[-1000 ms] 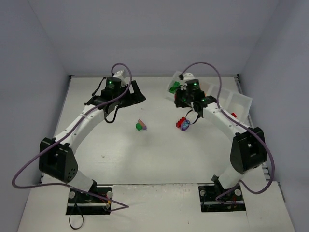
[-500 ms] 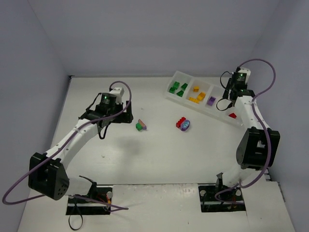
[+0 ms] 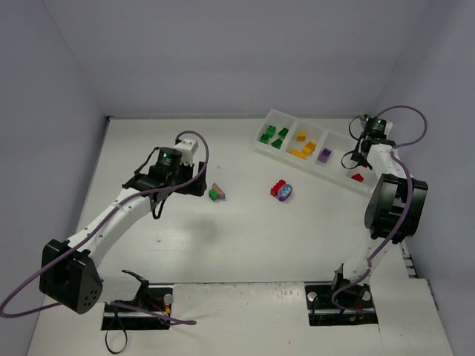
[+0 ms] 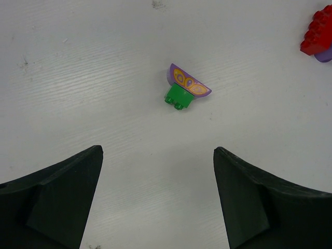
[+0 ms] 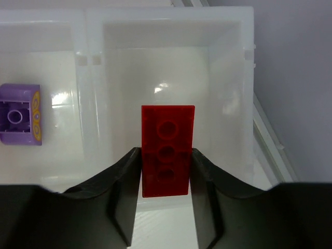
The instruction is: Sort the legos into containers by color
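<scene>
Top external view: the right arm (image 3: 390, 204) has swung from the mid-desk cluster to the far-right compartment of the tray (image 3: 290, 132); the right jaws hang over a red plate (image 3: 357, 176) there. The left arm (image 3: 122, 204) has moved only a little; the left jaws now stand just beside the green brick (image 3: 213, 195). The loose red brick (image 3: 277, 188) and the rounded purple piece (image 3: 286, 192) have not moved. Judged result: four pieces remain on the desk (image 3: 245, 237), and the green brick is the likely next pick for the left side.

Left wrist view: left jaws wide, holding nothing; the green brick (image 4: 178, 96) lies ahead between them, touching a purple printed piece (image 4: 189, 83).

Right wrist view: right jaws narrow, pressed on both long sides of the red plate (image 5: 167, 129) inside the end compartment; whether it rests on the floor cannot be told; a purple brick (image 5: 19, 114) lies in the neighbouring compartment.
</scene>
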